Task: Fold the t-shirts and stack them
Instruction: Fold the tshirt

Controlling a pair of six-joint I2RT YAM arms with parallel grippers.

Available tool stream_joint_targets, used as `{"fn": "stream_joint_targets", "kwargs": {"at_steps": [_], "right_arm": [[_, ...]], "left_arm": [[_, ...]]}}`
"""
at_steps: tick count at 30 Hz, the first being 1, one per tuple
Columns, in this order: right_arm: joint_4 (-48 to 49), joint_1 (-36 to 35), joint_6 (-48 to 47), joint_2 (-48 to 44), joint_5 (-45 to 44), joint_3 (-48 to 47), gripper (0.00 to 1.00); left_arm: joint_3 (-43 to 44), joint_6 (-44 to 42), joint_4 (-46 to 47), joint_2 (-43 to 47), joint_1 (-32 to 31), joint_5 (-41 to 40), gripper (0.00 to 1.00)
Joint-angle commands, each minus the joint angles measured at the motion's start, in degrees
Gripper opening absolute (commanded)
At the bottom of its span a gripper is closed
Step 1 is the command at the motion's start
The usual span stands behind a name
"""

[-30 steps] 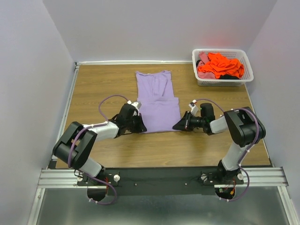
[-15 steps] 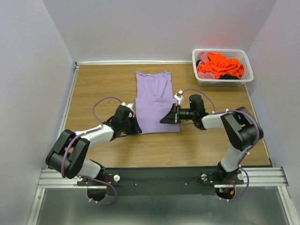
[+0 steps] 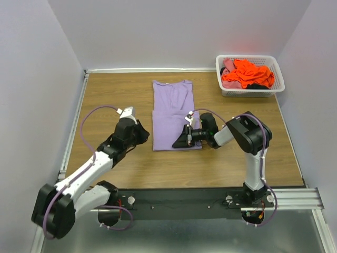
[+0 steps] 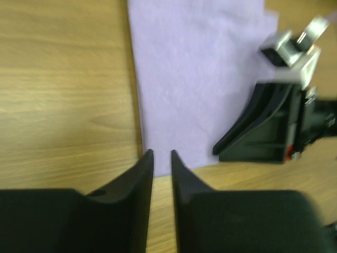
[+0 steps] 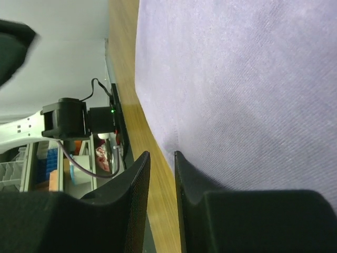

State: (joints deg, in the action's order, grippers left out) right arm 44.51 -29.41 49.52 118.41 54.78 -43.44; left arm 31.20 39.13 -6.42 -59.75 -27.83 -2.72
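Lying flat on the table (image 3: 105,95), the purple shirt (image 3: 171,105) is partly folded. It looks soft, light and limp, so it would likely sag and slip unless it is pinched through all its layers at a corner or edge. The basket (image 3: 224,87), far beyond the right gripper (image 5: 161,154), holds a crumpled orange shirt (image 3: 247,74). The right gripper sits low over the purple shirt's near edge, jaws slightly apart with nothing between them. The left gripper (image 4: 161,154) is also barely parted and empty, and the shirt's near corner lies just ahead of it.
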Motion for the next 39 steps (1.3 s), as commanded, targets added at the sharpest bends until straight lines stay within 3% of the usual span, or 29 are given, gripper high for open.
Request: {"fn": "stream_joint_targets", "kwargs": {"at_steps": [1, 2, 3, 4, 7, 8, 10, 13, 14, 17, 21, 27, 39], "right_arm": [[-1.6, 0.0, -2.1, -2.7, -2.2, 1.4, 0.32], [-1.6, 0.1, -2.6, -2.7, -2.6, 1.4, 0.33], [-5.2, 0.2, -3.5, -5.7, -3.0, 1.3, 0.33], [-7.9, 0.4, -6.7, -7.5, -3.6, 0.0, 0.33], [-26.2, 0.4, -15.0, -13.9, -8.2, -5.1, 0.4], [-34.0, 0.5, -19.8, -15.1, -12.6, -6.1, 0.45], [-39.7, 0.6, -22.7, -19.4, -17.4, -7.5, 0.5], [-50.0, 0.7, -24.7, -23.5, -26.9, -9.4, 0.57], [-54.9, 0.7, -25.1, -25.8, -31.8, -9.9, 0.64], [-66.8, 0.6, -25.5, -28.4, -41.4, -12.4, 0.7], [-75.9, 0.6, -23.4, -31.1, -48.9, -12.8, 0.7], [-77.6, 0.3, -17.2, -32.0, -51.8, -10.2, 0.7], [-73.3, -1.5, -15.2, -24.0, -49.9, -10.1, 0.63]], "left_arm": [[1.7, 1.8, -4.6, 11.3, 0.4, -12.3, 0.43], [1.4, 2.4, -4.7, 11.3, 0.4, -12.3, 0.43], [0.9, 2.7, -4.9, 13.9, 0.4, -13.2, 0.56], [-0.2, 3.0, -4.9, 15.0, 0.5, -13.3, 0.59], [-1.9, 2.4, -3.8, 17.9, 0.5, -10.9, 0.6], [-2.5, 2.5, -3.7, 18.1, 0.6, -10.1, 0.62], [-2.9, 1.7, -3.1, 17.6, 0.5, -8.0, 0.66], [-1.7, 0.2, -5.5, 15.0, 0.5, -8.7, 0.82], [-1.0, -0.7, -6.1, 14.4, 0.5, -8.9, 0.83], [0.2, -2.0, -7.3, 13.3, 0.4, -8.3, 0.86], [0.7, -3.8, -7.0, 13.0, 0.2, -7.9, 0.86], [1.3, -4.9, -7.1, 9.6, -0.6, -6.3, 0.86], [2.6, -5.1, -7.6, 2.4, -4.2, -5.7, 0.86]]}}
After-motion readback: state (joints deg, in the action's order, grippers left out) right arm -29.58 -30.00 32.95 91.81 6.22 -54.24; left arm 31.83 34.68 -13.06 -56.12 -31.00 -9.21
